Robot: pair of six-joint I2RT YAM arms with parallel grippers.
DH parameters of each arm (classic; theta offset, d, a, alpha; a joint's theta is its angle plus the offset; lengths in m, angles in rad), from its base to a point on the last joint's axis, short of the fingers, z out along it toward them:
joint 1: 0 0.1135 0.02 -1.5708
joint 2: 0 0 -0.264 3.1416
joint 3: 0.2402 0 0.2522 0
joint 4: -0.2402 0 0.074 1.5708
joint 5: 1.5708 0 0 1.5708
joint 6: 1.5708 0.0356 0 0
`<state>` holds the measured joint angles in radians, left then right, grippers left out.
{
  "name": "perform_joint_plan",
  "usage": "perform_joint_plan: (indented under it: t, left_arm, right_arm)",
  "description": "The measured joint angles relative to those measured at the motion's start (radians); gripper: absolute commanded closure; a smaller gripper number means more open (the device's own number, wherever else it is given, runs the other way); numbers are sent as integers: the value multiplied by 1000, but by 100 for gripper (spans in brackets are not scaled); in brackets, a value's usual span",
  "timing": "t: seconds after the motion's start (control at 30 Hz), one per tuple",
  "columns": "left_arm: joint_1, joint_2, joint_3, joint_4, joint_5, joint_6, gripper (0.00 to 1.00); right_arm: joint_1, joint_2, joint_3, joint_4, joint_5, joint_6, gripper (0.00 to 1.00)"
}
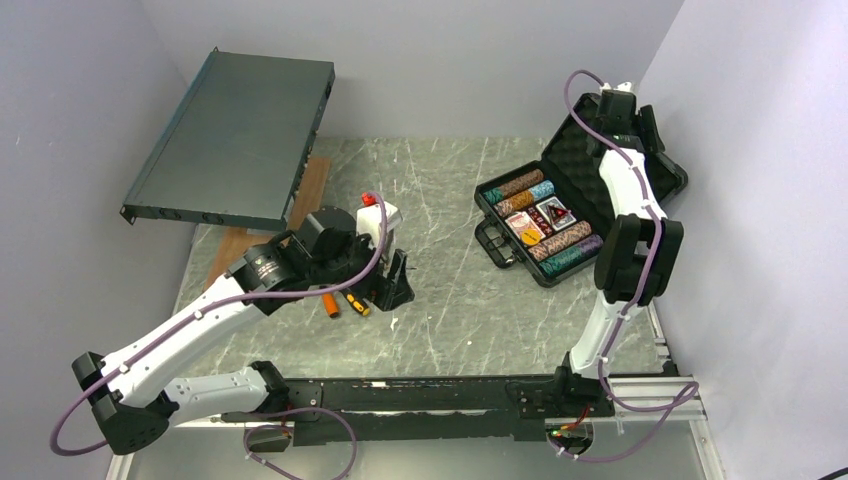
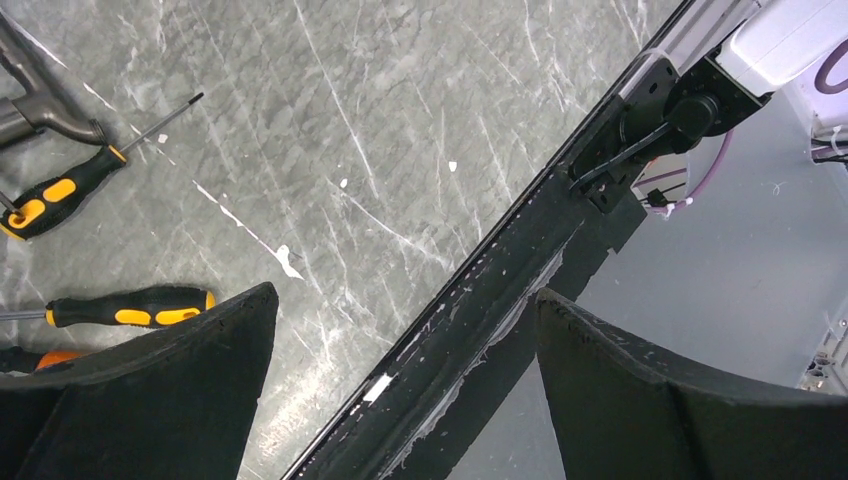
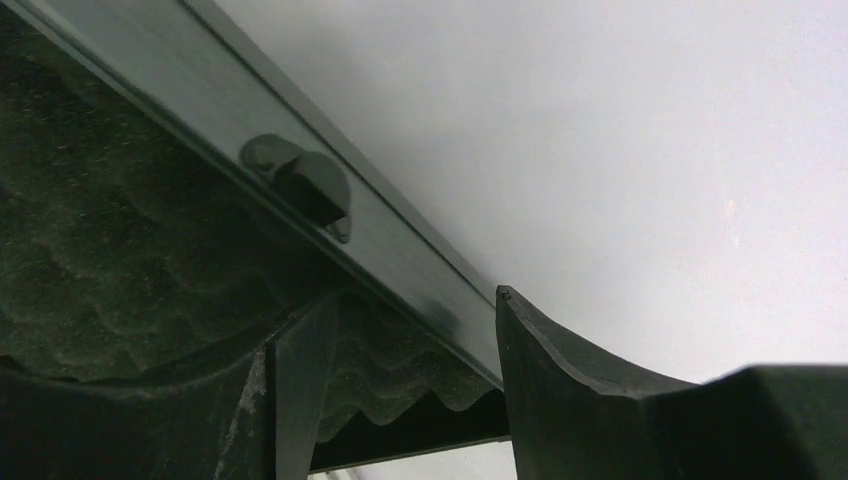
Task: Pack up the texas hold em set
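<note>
The right gripper [image 3: 385, 320] sets its fingers astride the lid [image 3: 120, 250] rim; whether they pinch cannot be told. The case [image 1: 560, 225], at two o'clock, is full of chips [image 1: 565, 243] and likely heavy, but its stiff lid should swing by the rim. The left gripper [image 2: 407, 290] hangs spread and empty at nine o'clock over the marbled table [image 1: 450, 300]. A wall [image 1: 760, 200] stands close.

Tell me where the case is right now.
Top view: the case stands open at the far right of the table, lid raised, with the right gripper at the lid's top edge.
</note>
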<state>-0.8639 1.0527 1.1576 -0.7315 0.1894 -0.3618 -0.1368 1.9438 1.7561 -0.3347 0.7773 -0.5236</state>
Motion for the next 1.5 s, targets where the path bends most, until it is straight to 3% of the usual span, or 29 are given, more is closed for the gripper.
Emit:
perform_joint_plan:
  t: [0.17,0.47,0.63,0.97,1.1,1.5]
  left_arm:
    - [0,3,11,1,1,-1,1]
    - [0,3,11,0,1,-2,1]
    - [0,1,11,0,3,-4,1]
    - [0,-108,-59,20,16,-37,1]
    - [0,-169,-125,32,17,-64,1]
    - [1,-299,-174,34,19,-119,1]
  right_arm:
    - [-30,1,0,11,-13,-3,50]
    - [-34,13,44,-62,-57,-91,99]
    - [-19,5,58,-133,-69,-194,100]
    - [103,-188,-135,-137,-28,-114,100]
    - [198,-262,-214,-163,39,-81,92]
    - [363,-331,-230,-412,71,277,86]
